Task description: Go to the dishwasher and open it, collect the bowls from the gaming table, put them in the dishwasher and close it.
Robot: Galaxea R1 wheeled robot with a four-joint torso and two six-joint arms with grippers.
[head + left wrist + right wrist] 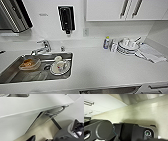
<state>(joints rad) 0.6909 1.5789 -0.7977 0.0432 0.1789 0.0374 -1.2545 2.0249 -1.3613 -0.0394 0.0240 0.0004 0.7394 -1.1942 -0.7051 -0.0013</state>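
Looking down in the head view, we face a white surface (100, 67) with a steel sink (15, 72) at lower left, holding a clear bowl with orange contents (29, 64) and white cups on a plate (60, 67). A tap (42, 47) stands behind it; stacked plates (126, 47) and a cloth (151, 53) sit at upper right. In our left wrist view the dishwasher's bar handle (56, 112) shows under the surface edge. Whether either hand is wide or narrow, we cannot tell.

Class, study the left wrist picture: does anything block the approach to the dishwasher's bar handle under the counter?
Nothing visible does. The bar handle of the dishwasher sits free just below the white counter edge, with open space around it.
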